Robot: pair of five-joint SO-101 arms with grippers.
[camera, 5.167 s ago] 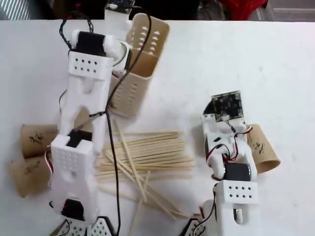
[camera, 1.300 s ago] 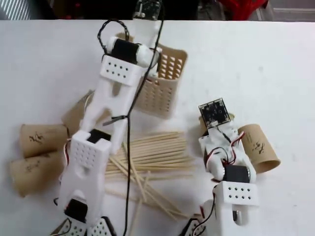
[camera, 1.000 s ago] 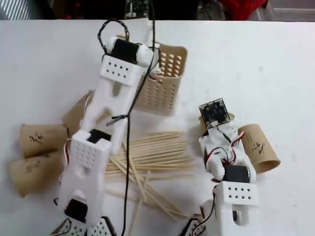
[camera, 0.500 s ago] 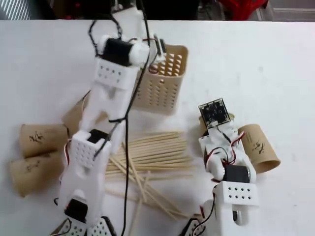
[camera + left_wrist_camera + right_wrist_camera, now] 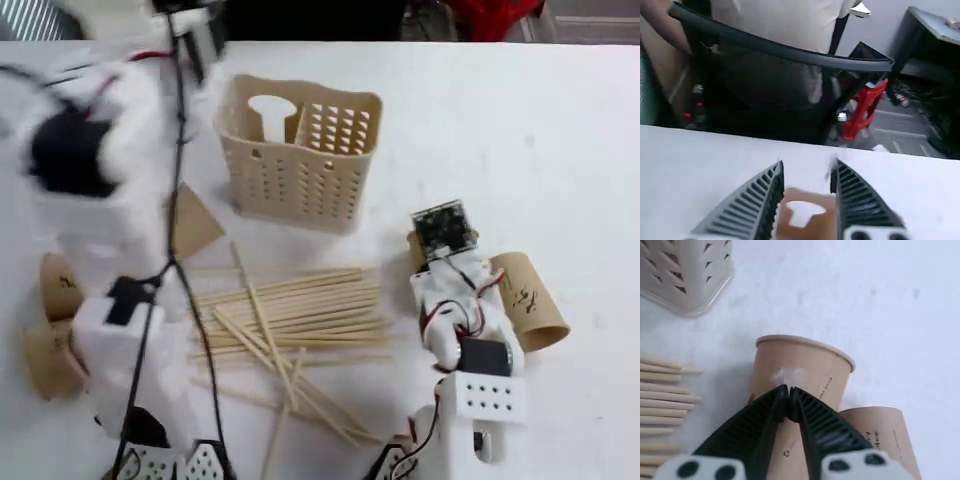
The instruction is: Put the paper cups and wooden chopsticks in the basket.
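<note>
The beige perforated basket (image 5: 300, 180) stands upright at the back middle of the table. Wooden chopsticks (image 5: 300, 315) lie in a loose pile in front of it. My left arm (image 5: 80, 170) is raised at the far left; its gripper (image 5: 807, 166) is open, and the basket's handle wall (image 5: 800, 220) shows low between the fingers. My right gripper (image 5: 789, 390) is shut, its tips over the side of a paper cup (image 5: 805, 360) lying on the table. A second cup (image 5: 527, 300) lies right of that arm.
Two more paper cups (image 5: 58, 285) (image 5: 42, 362) lie at the left edge, partly behind the left arm, and a third (image 5: 192, 222) lies left of the basket. A corner of the basket (image 5: 685, 275) and the chopstick ends (image 5: 660, 400) show beside the right gripper.
The left arm has let go of the basket rim and swung up and to the left. The basket, tipped over earlier, now stands upright. The right arm has barely moved.
</note>
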